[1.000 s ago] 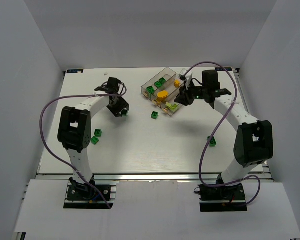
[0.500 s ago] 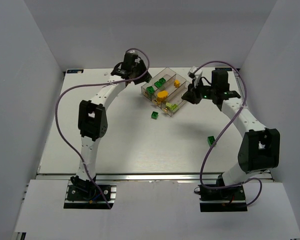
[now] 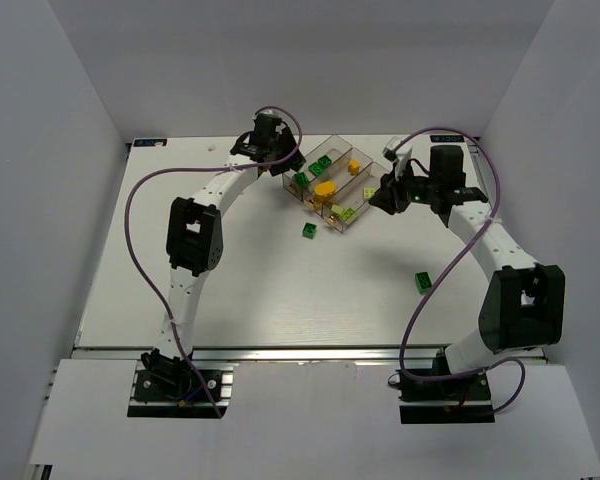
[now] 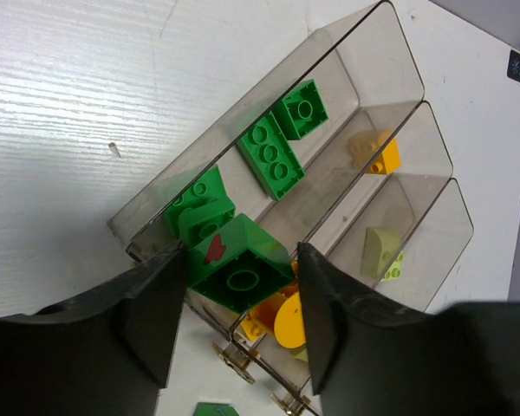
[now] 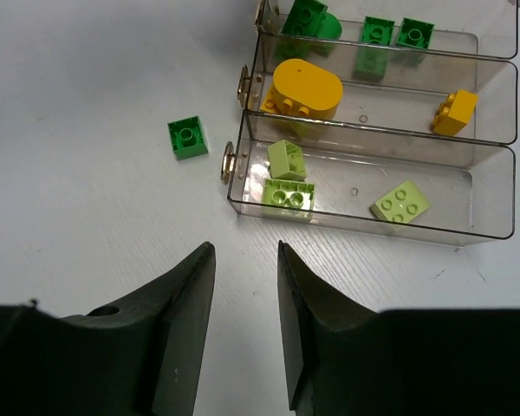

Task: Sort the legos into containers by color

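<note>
- Letting go of a dark green brick (image 4: pixel 241 269), the left gripper (image 4: pixel 241 290) has its jaws opening around it above one end of the green bin (image 4: pixel 351 65).
- Right gripper (image 5: pixel 243 253) hangs empty, jaws apart, at the clear tray's (image 5: pixel 347 195) 3 o'clock in the top view.
- Two green bricks lie loose on the table (image 3: pixel 230 290): one (image 3: pixel 308 231) near the tray's 6 o'clock, another (image 3: pixel 422 282) well apart toward 4 o'clock.

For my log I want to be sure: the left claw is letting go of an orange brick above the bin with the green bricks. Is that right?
Not quite: in the left wrist view the brick in the left claw is dark green, not orange. The rest is right.
</note>
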Tool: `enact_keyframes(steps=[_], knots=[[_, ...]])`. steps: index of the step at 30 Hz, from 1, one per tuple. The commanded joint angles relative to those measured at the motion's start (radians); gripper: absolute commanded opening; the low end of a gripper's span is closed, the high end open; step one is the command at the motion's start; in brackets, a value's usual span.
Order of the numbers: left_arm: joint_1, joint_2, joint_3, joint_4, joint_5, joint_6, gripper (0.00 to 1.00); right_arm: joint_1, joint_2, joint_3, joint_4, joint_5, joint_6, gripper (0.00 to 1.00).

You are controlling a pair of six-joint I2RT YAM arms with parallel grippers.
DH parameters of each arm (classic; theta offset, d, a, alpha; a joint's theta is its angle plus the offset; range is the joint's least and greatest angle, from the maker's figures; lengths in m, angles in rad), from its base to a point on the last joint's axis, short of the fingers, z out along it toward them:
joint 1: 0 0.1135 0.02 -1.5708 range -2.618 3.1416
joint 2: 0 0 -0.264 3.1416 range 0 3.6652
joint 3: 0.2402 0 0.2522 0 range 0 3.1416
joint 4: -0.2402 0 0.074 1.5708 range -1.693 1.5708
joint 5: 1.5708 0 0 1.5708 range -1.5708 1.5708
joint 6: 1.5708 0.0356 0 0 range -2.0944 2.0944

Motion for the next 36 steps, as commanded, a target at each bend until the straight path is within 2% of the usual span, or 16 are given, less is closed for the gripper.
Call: enact_keyframes(steps=[1,4,10,13,15,17,18,19,20,21,22,23,24,27,30,36], knots=[[-0.002,-0.027,0.04,0.026,-0.004,-0.011,0.66,-0.007,-0.037,-0.007,0.008,-0.001,-0.009,0.41],[-0.002,-0.031,0.029,0.024,-0.014,-0.01,0.73,-0.007,-0.035,-0.009,0.008,-0.001,-0.009,0.42],[-0.004,-0.06,0.029,0.035,-0.023,-0.016,0.74,-0.007,-0.049,-0.013,-0.003,0.01,-0.021,0.52],[-0.002,-0.117,0.027,0.039,-0.046,0.002,0.74,-0.007,-0.081,-0.049,0.032,0.084,-0.035,0.89],[-0.001,-0.166,0.003,0.035,-0.098,0.05,0.74,-0.012,-0.122,-0.098,0.136,0.141,-0.001,0.89],[0.004,-0.291,-0.121,0.07,-0.178,0.099,0.76,-0.016,-0.142,-0.156,0.167,0.224,0.014,0.9],[0.014,-0.345,-0.187,0.096,-0.201,0.111,0.78,-0.016,-0.139,-0.162,0.158,0.23,-0.007,0.89],[0.021,-0.402,-0.257,0.124,-0.239,0.117,0.8,-0.019,-0.127,-0.138,0.062,0.223,-0.027,0.89],[0.031,-0.522,-0.411,0.191,-0.253,0.117,0.86,-0.021,-0.089,-0.117,-0.001,0.221,-0.032,0.76],[0.057,-0.581,-0.489,0.228,-0.264,0.113,0.89,-0.022,-0.069,-0.092,-0.072,0.218,-0.032,0.66],[0.073,-0.641,-0.565,0.286,-0.279,0.102,0.93,-0.025,-0.051,-0.058,-0.2,0.226,-0.032,0.47],[0.106,-0.75,-0.695,0.303,-0.287,0.069,0.98,-0.024,-0.026,-0.05,-0.25,0.24,-0.029,0.41],[0.123,-0.799,-0.751,0.314,-0.29,0.053,0.98,-0.025,-0.02,-0.049,-0.297,0.253,-0.024,0.38],[0.182,-0.936,-0.891,0.303,-0.247,0.041,0.98,-0.024,-0.03,-0.081,-0.425,0.336,-0.029,0.44],[0.202,-0.999,-0.949,0.234,-0.212,0.062,0.98,-0.024,-0.032,-0.118,-0.506,0.437,-0.007,0.59],[0.206,-1.085,-1.058,0.168,-0.19,0.076,0.98,-0.024,0.006,-0.155,-0.52,0.626,0.117,0.6]])
